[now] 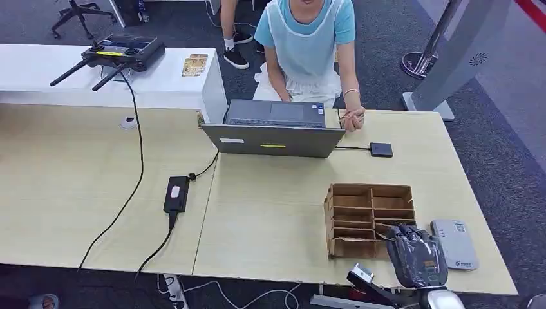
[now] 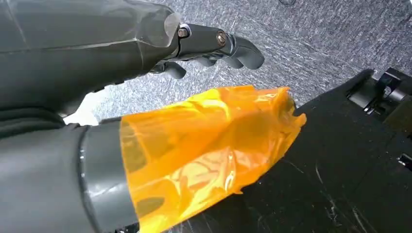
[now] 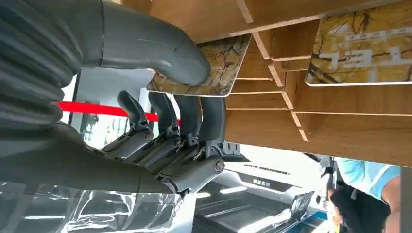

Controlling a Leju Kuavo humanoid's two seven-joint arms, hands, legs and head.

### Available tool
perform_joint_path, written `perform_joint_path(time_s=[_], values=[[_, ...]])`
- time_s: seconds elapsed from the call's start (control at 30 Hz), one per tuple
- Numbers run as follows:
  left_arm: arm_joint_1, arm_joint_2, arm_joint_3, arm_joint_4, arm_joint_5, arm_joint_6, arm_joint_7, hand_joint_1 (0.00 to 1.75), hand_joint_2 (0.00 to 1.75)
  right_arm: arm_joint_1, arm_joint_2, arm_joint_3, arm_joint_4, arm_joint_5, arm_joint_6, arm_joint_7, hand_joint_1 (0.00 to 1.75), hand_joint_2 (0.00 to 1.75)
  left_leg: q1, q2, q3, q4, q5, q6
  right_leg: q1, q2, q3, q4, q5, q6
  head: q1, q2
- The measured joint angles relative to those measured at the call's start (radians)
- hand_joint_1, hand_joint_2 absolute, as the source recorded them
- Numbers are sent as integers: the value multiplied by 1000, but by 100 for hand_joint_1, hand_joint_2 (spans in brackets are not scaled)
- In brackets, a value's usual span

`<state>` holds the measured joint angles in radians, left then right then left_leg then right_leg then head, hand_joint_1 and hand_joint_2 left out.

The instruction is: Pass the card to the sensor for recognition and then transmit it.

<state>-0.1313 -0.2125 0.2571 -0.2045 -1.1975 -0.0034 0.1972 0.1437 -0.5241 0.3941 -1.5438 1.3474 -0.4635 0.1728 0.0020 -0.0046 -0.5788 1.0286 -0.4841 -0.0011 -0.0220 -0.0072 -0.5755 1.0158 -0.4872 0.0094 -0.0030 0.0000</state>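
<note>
While the right robot hand (image 3: 160, 121) reaches into the brown cardboard slotted organiser (image 1: 369, 219) on the pale wooden counter (image 1: 270, 212), its thick thumb presses on a gold-patterned rectangular card (image 3: 214, 68) that juts from a slot, with the darker fingers just under it, so the card looks pinched but not yet drawn out. A second, similar card (image 3: 364, 46) sits in a neighbouring slot. The grey flat sensor box (image 1: 454, 243) lies just beside the organiser. The left robot hand (image 2: 214, 46) hangs with fingers curled, holding nothing. The thin edge grip could slip, or the card could snag on the divider and drag the light organiser.
</note>
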Motion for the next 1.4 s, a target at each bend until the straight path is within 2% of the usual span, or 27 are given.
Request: perform_joint_path(time_s=[0.27, 0.6, 0.67, 0.97, 1.0, 1.2, 1.4], values=[[-1, 0, -10, 0, -14, -8, 0, 0, 0, -12, 9, -7, 16, 4, -8, -24, 140, 175, 0, 0, 0, 0, 0, 0, 0, 0, 0, 0, 0, 0, 0, 0], [-1, 0, -18, 0, -31, -13, -3, 0, 0, -15, 17, -27, 21, -87, -19, -118, 155, 175, 0, 0, 0, 0, 0, 0, 0, 0, 0, 0, 0, 0, 0, 0], [-1, 0, -18, 0, -33, -14, -3, 0, 0, -11, 16, -31, 3, -118, -18, -149, 162, 175, 0, 0, 0, 0, 0, 0, 0, 0, 0, 0, 0, 0, 0, 0], [-1, 0, -18, 0, -44, -14, -6, 0, 0, 28, -20, -48, -94, -206, -14, -223, 168, 175, 0, 0, 0, 0, 0, 0, 0, 0, 0, 0, 0, 0, 0, 0], [-1, 0, -18, 0, -45, -15, -8, 0, 0, 34, -24, -51, -105, -220, -16, -233, 161, 175, 0, 0, 0, 0, 0, 0, 0, 0, 0, 0, 0, 0, 0, 0], [-1, 0, -18, 0, -59, -18, -16, 0, 0, 57, -42, -87, -175, -287, -17, -291, 159, 175, 0, 0, 0, 0, 0, 0, 0, 0, 0, 0, 0, 0, 0, 0], [-3, 0, -26, 0, -74, -31, -22, 0, 0, 31, -46, -122, -215, -333, 7, -354, 171, 175, 0, 0, 0, 0, 0, 0, 0, 1, 0, 0, 0, 0, 0, 0]])
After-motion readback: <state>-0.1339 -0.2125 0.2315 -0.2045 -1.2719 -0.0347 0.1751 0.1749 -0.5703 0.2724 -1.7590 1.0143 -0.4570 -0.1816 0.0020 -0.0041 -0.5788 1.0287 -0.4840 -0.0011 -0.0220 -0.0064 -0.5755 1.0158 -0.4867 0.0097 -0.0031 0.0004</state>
